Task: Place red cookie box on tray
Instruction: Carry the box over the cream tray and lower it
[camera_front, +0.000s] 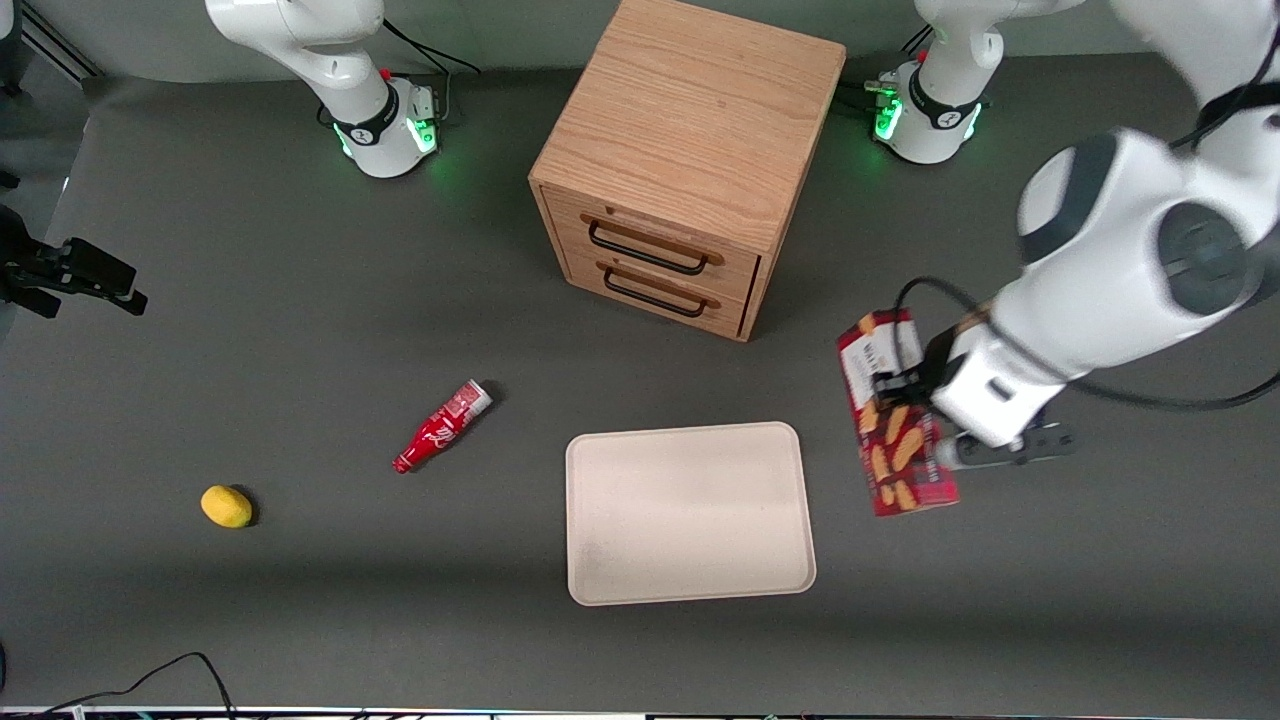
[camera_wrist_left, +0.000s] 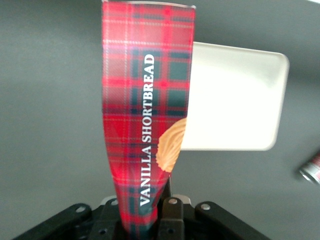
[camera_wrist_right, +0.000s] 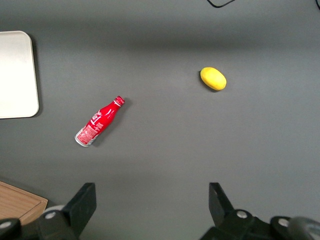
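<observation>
Tool (camera_front: 915, 395) clamps red cookie box (camera_front: 893, 415) lettered "VANILLA SHORTBREAD", just beside tray (camera_front: 688, 512).

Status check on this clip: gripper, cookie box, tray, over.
Gripper shut on red cookie box, carried beside the tray toward the working arm's end. Box not yet on tray. Tray surface bare; red bottle and lemon lie toward the parked arm's end.

Left arm (camera_front: 1120, 260): glossy white shells, dark grey round joint caps, black cable looping off the wrist. Gripper (camera_front: 905, 395): white boxy body, black fingers (camera_wrist_left: 172, 220) with small silver screws showing in the wrist view. Both bases (camera_front: 925, 110) white with a black ring band, lit green (small red dot on top). Black cables trail from each base.
</observation>
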